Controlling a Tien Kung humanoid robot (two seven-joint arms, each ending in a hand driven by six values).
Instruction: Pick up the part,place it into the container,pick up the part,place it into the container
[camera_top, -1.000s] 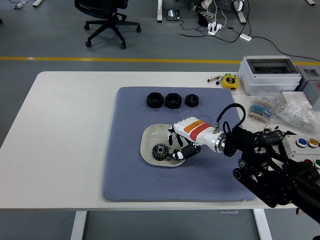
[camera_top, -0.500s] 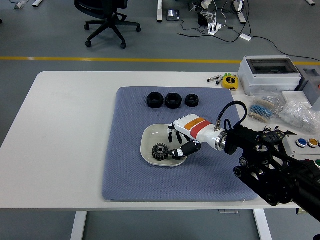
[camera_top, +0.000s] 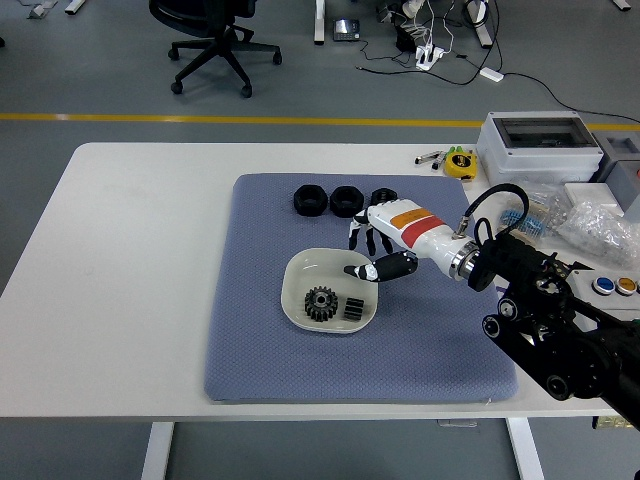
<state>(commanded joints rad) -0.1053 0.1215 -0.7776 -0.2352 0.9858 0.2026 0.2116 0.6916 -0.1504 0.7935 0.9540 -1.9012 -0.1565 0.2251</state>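
The big blue mat (camera_top: 300, 340) lies on the white table (camera_top: 130, 250), and the robot's right arm (camera_top: 560, 330) reaches over it from the right. Only this arm shows; the left one is not in the picture.

The right hand (camera_top: 375, 245) has moved. A moment ago it was low over the white bowl (camera_top: 295, 275), with its fingers down near the bowl's right side. Now it is lifted up and pulled back, toward the far side of the mat. Its fingers are spread and loose, and they hold nothing.

Something new sits in the bowl. Just below and to the left of the hand there is a small black part (camera_top: 352, 309), lying next to the dark gear (camera_top: 320, 303). The two look like they touch or nearly touch. So the hand has let go of the small part, and it stays in the bowl. That looks like one drop done.

Behind the hand, on the far part of the mat, there is a row of black nuts. One black nut (camera_top: 310, 200) is to the far left of the hand, and a second black nut (camera_top: 346, 200) is next to it. A third one seems to sit right behind the fingers, partly hidden. The hand is now close to this row, but I think it is pulling away to the right.
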